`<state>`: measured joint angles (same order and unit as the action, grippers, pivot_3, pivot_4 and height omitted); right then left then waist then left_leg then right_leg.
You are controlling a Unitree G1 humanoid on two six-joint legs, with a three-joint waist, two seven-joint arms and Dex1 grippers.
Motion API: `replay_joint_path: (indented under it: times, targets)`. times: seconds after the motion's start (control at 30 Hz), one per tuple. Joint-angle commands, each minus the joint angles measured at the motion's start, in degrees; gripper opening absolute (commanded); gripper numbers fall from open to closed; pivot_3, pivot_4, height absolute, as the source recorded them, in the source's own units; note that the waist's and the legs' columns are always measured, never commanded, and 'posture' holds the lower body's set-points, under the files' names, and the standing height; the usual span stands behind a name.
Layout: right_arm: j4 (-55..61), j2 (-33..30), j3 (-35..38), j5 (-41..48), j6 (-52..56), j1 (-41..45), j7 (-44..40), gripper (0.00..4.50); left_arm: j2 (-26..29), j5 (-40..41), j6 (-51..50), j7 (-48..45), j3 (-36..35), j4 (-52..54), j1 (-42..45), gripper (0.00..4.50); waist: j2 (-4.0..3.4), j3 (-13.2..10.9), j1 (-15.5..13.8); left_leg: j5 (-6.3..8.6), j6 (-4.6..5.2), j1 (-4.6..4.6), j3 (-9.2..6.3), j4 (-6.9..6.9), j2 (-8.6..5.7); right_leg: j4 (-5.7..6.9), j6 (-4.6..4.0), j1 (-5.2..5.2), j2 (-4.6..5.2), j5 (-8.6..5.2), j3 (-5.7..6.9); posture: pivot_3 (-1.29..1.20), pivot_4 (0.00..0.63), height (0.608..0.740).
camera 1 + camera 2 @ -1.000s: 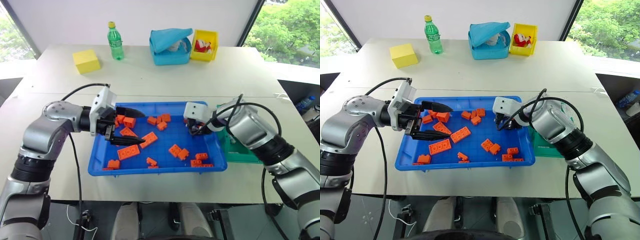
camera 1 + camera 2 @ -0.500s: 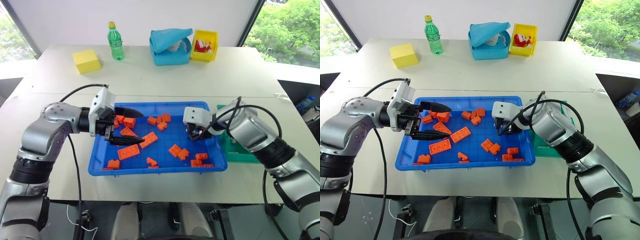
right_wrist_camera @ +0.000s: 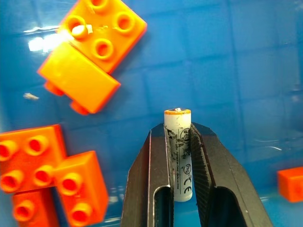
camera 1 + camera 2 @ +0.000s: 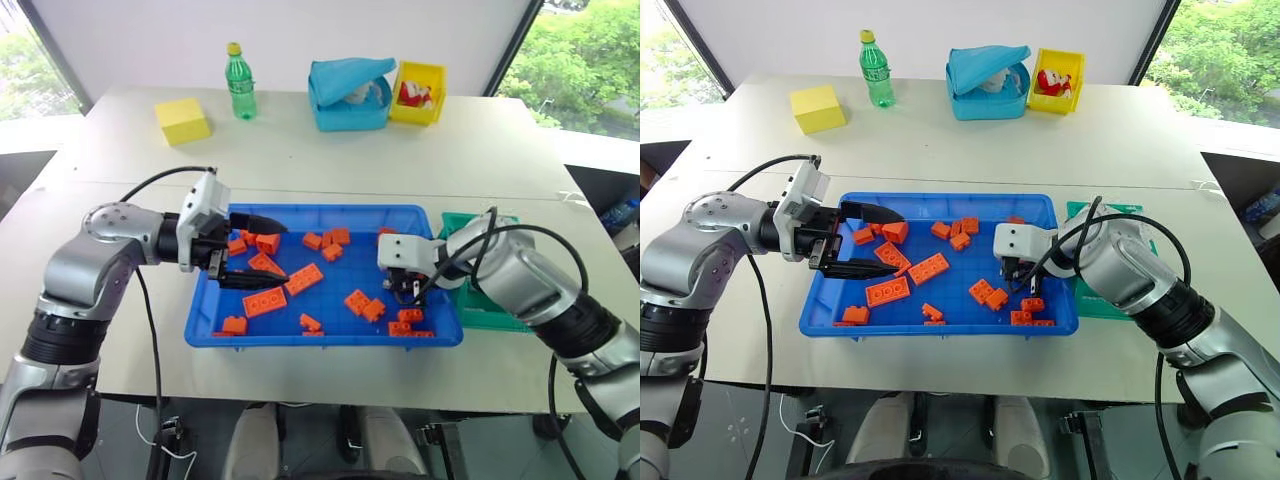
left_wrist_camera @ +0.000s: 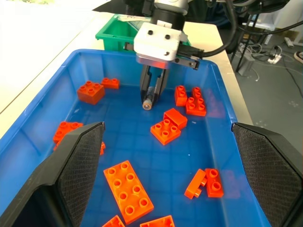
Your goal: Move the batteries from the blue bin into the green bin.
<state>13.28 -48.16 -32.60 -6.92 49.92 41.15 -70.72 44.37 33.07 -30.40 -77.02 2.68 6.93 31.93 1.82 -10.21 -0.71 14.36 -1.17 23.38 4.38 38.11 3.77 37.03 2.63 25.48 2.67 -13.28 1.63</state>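
Currently one battery [image 3: 179, 156] is pinched between the right hand's [image 3: 180, 142] fingers, over the right end of the blue bin [image 4: 320, 338], among orange bricks [image 4: 303, 280]. Left hand [image 4: 255, 252] is held spread wide above the bin's left end, nothing gripped. Green bin [image 4: 490, 312] is seen just beside the blue bin's right edge on the tabletop [image 4: 300, 165].

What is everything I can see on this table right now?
White table: one, under everything.
Shallow blue plastic tray: one, centre.
Orange toy bricks: over a dozen, in tray.
Slim white battery: one, in right pincer.
Teal-green plastic bin: one, right of tray.
Yellow block, green bottle, light-blue lidded box, yellow bin: one each, far edge.
Left pincer: open, over tray.
Right pincer: shut on battery.
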Motion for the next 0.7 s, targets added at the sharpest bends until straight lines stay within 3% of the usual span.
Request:
replay_joint_path:
  times: [0.03,0.1,0.23,0.43,0.57,0.7]
  targets:
    - [1.76,0.48,1.69,2.88,2.67,-1.09,-0.61,0.02,0.34,-0.05,1.0,-0.6,-0.6,0.56,1.17,4.5,0.0,0.0,0.04,0.0,0.0,0.0,-0.01,0.0,0.01,0.0,0.0,0.0,-0.01,0.0,0.0,0.0,0.15,0.736]
    - [3.35,1.1,4.0,4.84,4.12,-0.36,-0.35,0.02,0.57,-0.09,1.08,-0.93,-0.77,0.44,0.92,4.5,-0.01,-0.01,0.11,0.0,0.0,0.0,0.0,0.0,0.01,0.01,0.0,0.01,-0.01,0.0,0.0,0.0,0.15,0.736]
    - [6.81,1.35,16.29,13.1,11.06,2.98,0.14,0.02,1.36,-0.13,0.84,-1.3,-1.21,0.25,0.05,4.5,-0.12,-0.1,0.21,0.0,0.0,0.05,0.01,0.0,0.01,0.03,0.0,0.08,-0.01,0.01,-0.02,0.0,0.15,0.736]
    - [3.99,-7.25,28.91,19.29,14.6,2.15,0.71,0.02,2.72,-0.04,1.18,-1.67,-2.25,-0.27,-1.77,4.5,-0.12,-0.1,-0.02,0.03,0.03,0.05,0.0,-0.04,0.01,-0.01,0.0,0.08,0.01,-0.01,0.01,0.0,0.15,0.736]
    - [-2.96,-15.4,35.89,19.26,11.43,-2.66,2.12,0.02,3.84,-0.19,1.69,-2.07,-3.15,-1.56,-2.55,4.5,-0.11,-0.12,-0.04,0.03,0.04,0.06,0.02,-0.04,0.01,-0.06,-0.02,0.08,0.03,-0.02,0.0,0.0,0.15,0.736]
    - [-4.05,-15.99,38.24,19.62,6.95,-10.12,5.04,0.02,4.25,-0.8,2.46,-2.43,-3.3,-4.05,-1.41,4.5,-0.11,-0.11,0.52,0.05,0.06,0.01,0.04,-0.06,0.03,-0.05,-0.01,0.09,-0.01,-0.02,-0.04,0.0,0.15,0.736]
